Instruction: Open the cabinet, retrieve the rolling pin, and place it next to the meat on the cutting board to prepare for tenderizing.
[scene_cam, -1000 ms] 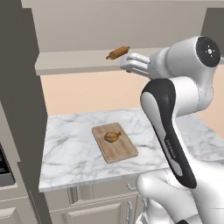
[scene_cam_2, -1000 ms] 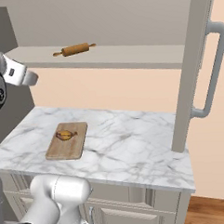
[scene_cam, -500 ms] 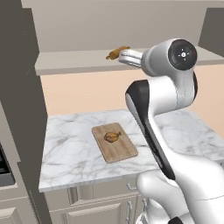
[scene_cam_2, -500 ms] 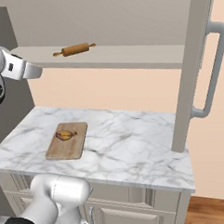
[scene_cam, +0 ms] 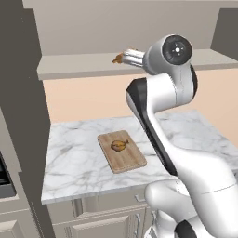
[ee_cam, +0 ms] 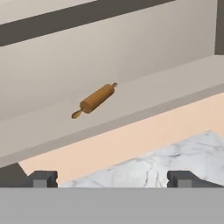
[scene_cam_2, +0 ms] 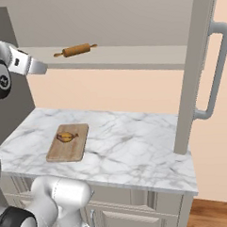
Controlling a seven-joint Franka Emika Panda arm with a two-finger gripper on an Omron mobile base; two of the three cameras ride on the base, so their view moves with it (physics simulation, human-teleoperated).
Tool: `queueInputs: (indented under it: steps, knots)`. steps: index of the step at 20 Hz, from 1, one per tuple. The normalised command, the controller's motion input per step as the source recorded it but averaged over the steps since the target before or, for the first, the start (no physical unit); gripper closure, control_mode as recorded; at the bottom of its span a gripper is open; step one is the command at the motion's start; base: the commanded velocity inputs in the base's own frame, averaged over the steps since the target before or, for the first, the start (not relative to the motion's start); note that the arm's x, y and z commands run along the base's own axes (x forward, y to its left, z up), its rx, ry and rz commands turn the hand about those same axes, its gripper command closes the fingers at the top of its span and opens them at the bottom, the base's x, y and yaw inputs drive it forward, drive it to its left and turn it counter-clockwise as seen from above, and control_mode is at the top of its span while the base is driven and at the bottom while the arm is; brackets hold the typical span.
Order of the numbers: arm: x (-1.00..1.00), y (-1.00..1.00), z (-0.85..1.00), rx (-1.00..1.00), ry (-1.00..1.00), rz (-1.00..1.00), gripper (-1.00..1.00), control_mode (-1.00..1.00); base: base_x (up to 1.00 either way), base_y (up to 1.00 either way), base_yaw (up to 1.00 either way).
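Wide-open and empty, my two-finger gripper (ee_cam: 109,178) faces the small brown wooden rolling pin (ee_cam: 95,100) on the beige cabinet shelf (ee_cam: 175,83), lining up a grasp.

Brown rolling pin (ee_cam: 97,99), white-grey marbled counter (scene_cam_2: 136,147)

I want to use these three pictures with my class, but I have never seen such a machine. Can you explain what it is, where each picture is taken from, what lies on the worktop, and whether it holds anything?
It is a white robot arm in a computer-drawn kitchen. Two pictures come from cameras behind the arm, to its left and right; the third looks out from its hand. The gripper, its two-fingered hand, is open and holds nothing; its dark fingertips stand wide apart in the hand picture. It is raised to shelf height, short of the rolling pin, which lies on the shelf of the cabinet, whose door stands open. On the marble counter lies a cutting board with the meat on it.
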Motion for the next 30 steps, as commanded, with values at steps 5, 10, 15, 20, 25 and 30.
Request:
queueInputs:
  steps: [5, 10, 15, 20, 25, 30]
  knots:
    - [0.38, 0.0, 0.0, 0.0, 0.01, -0.05, -1.0, -1.0, 0.0, 0.0, 0.0]
    - [0.4, 0.0, 0.0, 0.0, 0.0, -0.08, -1.0, -1.0, 0.0, 0.0, 0.0]
    - [0.44, 0.0, 0.0, 0.0, 0.04, -0.05, -1.0, -1.0, 0.0, 0.0, 0.0]
    - [0.47, 0.0, 0.0, 0.0, 0.05, -0.02, -1.0, -1.0, 0.0, 0.0, 0.0]
    - [0.44, 0.0, 0.0, 0.0, 0.01, 0.0, -1.0, -1.0, 0.0, 0.0, 0.0]
    - [0.38, 0.0, 0.0, 0.0, 0.0, -0.02, -1.0, -1.0, 0.0, 0.0, 0.0]
